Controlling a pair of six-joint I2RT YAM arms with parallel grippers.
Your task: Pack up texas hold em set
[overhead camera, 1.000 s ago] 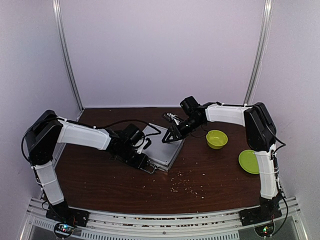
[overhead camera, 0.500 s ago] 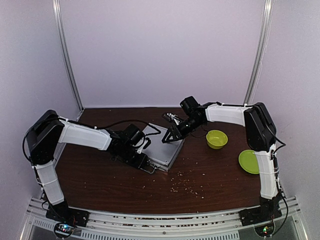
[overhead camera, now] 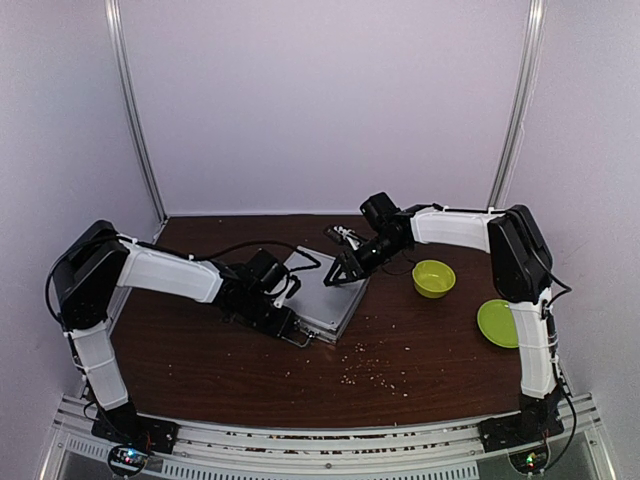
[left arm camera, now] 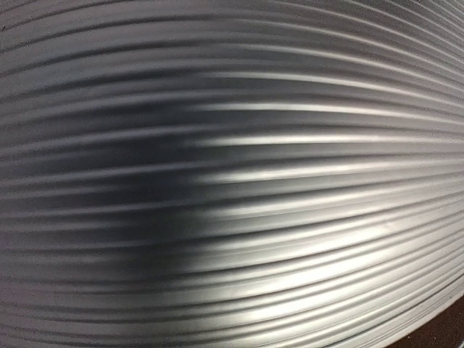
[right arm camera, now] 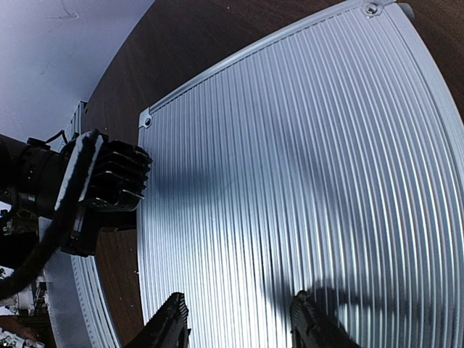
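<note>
Brown wooden surface, both arms reaching in over the middle.

Left arm stretches low across from the left. Its black wrist end sits at the left edge of the case. Right arm comes in from the right, wrist angled down over the far right part of the lid.

Silver case lies flat mid-surface, lid down, ribbed top facing up. The right wrist view shows the ribbed lid with corner screws and the left arm's wrist at its edge. The left wrist view is nothing but ribbed metal, very close and partly shadowed.

Right fingers are apart, both tips just above the lid and casting shadows on it, gripping nothing. Left fingers: cannot tell, not visible in either view.

Flat lime-green plate is near the right edge. Lime-green bowl is between the plate and the case, apart from both.

Metal handle is on the case's near edge.

Light specks are scattered on the surface in front of the case.
</note>
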